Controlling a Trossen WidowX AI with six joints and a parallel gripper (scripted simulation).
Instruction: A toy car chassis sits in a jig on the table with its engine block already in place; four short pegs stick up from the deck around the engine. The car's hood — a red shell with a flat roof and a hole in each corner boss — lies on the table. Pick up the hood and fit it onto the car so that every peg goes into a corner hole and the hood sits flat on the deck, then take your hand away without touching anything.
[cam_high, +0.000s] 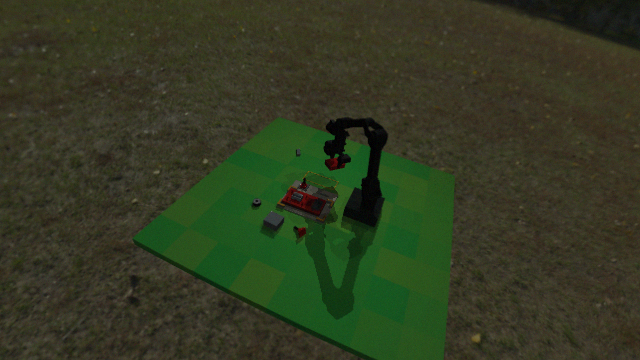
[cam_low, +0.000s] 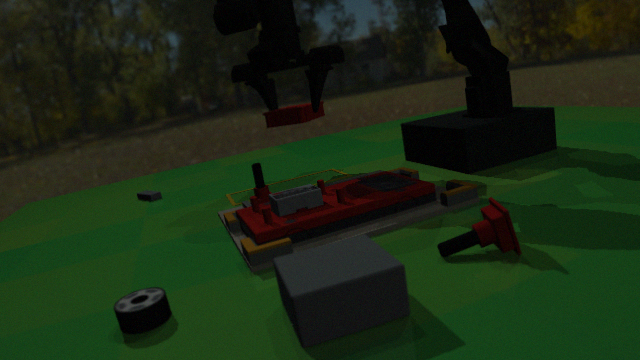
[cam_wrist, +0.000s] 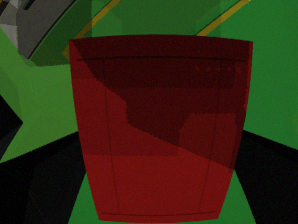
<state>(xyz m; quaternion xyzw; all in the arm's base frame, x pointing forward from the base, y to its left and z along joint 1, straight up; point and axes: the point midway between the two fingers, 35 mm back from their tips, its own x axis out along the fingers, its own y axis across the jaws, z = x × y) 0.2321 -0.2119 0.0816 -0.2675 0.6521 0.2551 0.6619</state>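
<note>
The robot arm (cam_high: 374, 160) (cam_low: 487, 60) rises from a black base block (cam_high: 354, 214) (cam_low: 435, 145) on the green tabletop (cam_high: 240, 240) (cam_low: 65, 240) (cam_wrist: 272, 100). Its lower links stand nearly upright; from the high elbow the forearm reaches across, and the wrist bends so that the gripper (cam_high: 338, 162) (cam_low: 295, 107) (cam_wrist: 160, 137) points down, well above the tabletop. In the exterior view the gripper hangs beyond the car chassis, tipped slightly out of level.

The gripper is clamped on the red hood (cam_high: 334, 164) (cam_low: 294, 115) (cam_wrist: 160, 125), its two fingers standing wide apart, one against each side of the shell. The hood is held in the air, its roof turned up toward the wrist camera, and touches neither the tabletop nor the chassis. A shadow falls across part of the roof.

Below, the red chassis (cam_high: 302, 201) (cam_low: 340, 207) sits in its jig (cam_high: 320, 218) (cam_low: 255, 260), which has orange-topped corners. The grey engine block (cam_high: 297, 196) (cam_low: 296, 201) stands on the deck with short red pegs around it, and none of them is in the hood. Just beyond the jig, a yellow outline (cam_high: 321, 175) (cam_low: 280, 181) (cam_wrist: 225, 17) marks the tabletop. The gripper's shadow and arm's shadow stretch over the squares on the near side.
</note>
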